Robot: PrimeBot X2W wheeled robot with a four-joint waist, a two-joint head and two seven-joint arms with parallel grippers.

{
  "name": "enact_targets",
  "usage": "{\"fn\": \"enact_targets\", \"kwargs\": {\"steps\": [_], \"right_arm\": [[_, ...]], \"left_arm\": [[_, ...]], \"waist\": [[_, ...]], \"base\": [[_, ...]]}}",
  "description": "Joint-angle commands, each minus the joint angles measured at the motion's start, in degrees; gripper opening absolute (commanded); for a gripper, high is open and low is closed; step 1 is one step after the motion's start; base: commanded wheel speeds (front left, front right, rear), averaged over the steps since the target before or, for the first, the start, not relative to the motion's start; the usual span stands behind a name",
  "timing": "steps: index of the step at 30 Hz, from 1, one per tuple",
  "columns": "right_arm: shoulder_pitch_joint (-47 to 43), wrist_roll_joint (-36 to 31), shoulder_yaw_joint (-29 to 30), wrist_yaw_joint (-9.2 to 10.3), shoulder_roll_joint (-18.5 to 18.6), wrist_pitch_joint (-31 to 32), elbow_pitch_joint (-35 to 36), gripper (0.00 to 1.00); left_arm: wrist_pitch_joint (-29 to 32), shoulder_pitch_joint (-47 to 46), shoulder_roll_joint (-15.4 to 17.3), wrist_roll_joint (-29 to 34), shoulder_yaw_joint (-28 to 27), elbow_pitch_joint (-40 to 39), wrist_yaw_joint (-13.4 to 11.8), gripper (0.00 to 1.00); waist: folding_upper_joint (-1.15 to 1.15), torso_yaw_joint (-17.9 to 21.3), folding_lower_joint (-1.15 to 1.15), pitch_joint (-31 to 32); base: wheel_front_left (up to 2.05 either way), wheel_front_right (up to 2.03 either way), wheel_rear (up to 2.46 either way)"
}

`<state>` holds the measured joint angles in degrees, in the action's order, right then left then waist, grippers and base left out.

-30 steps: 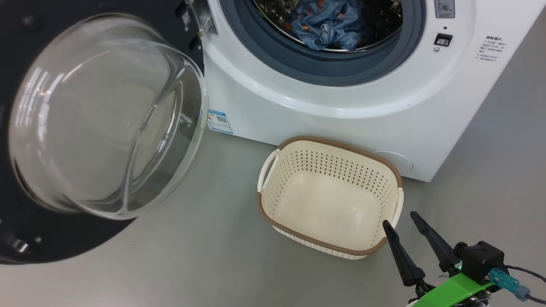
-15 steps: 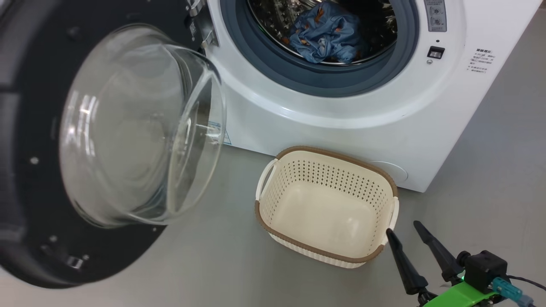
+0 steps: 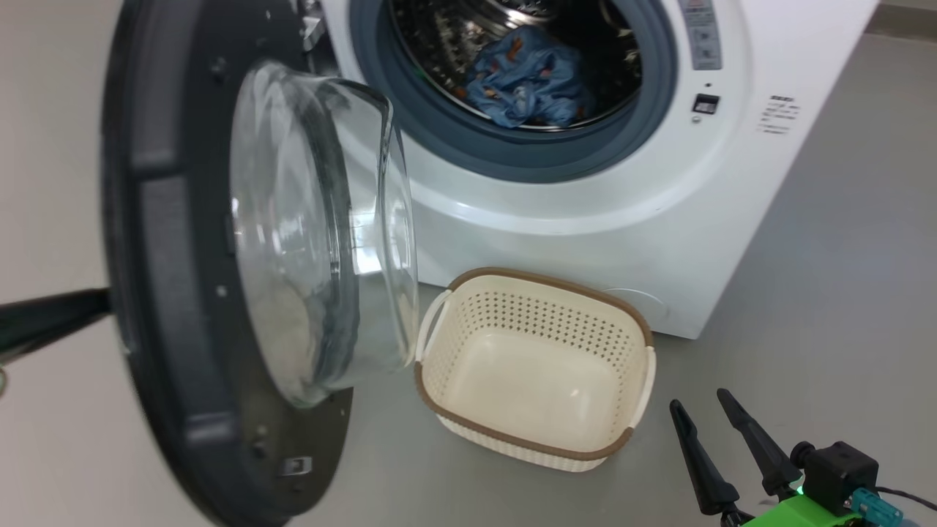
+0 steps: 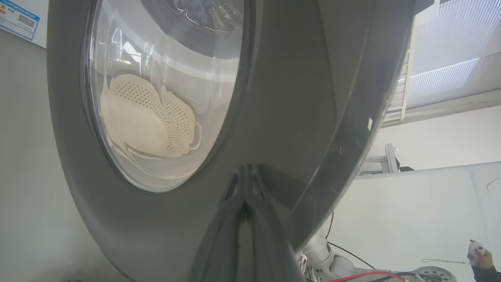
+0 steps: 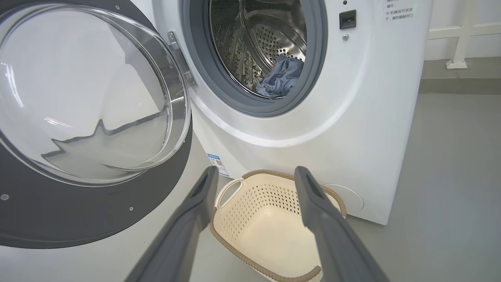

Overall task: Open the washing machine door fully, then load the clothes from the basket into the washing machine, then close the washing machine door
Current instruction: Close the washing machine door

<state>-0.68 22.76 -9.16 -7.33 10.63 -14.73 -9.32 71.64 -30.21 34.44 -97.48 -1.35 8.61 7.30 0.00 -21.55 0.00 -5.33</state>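
Left gripper (image 4: 246,169) clenched, tips against the glossy black outer rim of the washing machine door (image 3: 161,219). Door at frame left, half open, edge-on. Its glass bowl (image 3: 322,219) sits near the basket (image 3: 542,275), lower centre. Clothes (image 3: 523,80) in the drum (image 3: 439,44), top. Right gripper (image 3: 697,401) released, lower right, grey floor (image 3: 842,293) beside it.

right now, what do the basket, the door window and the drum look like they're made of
Basket: matte cream plastic, apparently moulded, with punched holes; brown rim looks woven-textured. Door window: clear glossy glass, judging by its reflections, possibly plastic. Drum: shiny perforated metal, probably stainless steel.
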Motion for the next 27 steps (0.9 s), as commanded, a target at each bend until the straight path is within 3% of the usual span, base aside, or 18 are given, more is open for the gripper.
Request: {"fn": "enact_targets", "kwargs": {"steps": [1, 11, 20, 27], "right_arm": [[-0.16, -0.14, -1.21, -0.16, -0.06, -0.27, 1.46, 1.0], [-0.8, -0.07, -0.62, -0.16, -1.23, -0.27, 1.97, 1.0], [-0.63, -0.36, 0.59, -0.16, -2.18, -0.27, 2.31, 1.0], [0.79, -0.79, 1.03, -0.16, -3.19, -0.27, 2.68, 1.0]], "left_arm": [[0.71, -0.82, 1.78, 0.16, -1.55, -3.09, 0.19, 0.0], [-1.47, -2.81, -4.7, 4.31, 2.68, -5.46, 0.19, 0.0], [-6.12, -8.23, -9.66, 8.33, 5.26, -0.9, 0.19, 0.0], [-10.39, -12.79, -11.7, 11.44, 5.82, 2.68, 0.19, 0.0]], "waist": [[0.0, 1.84, 0.0, 0.95], [0.0, 8.39, 0.0, 1.61], [0.0, 12.58, 0.0, 0.14], [0.0, 16.38, 0.0, -1.62]], "base": [[0.0, 0.0, 0.0], [0.0, 0.0, 0.0], [0.0, 0.0, 0.0], [0.0, 0.0, 0.0]]}}
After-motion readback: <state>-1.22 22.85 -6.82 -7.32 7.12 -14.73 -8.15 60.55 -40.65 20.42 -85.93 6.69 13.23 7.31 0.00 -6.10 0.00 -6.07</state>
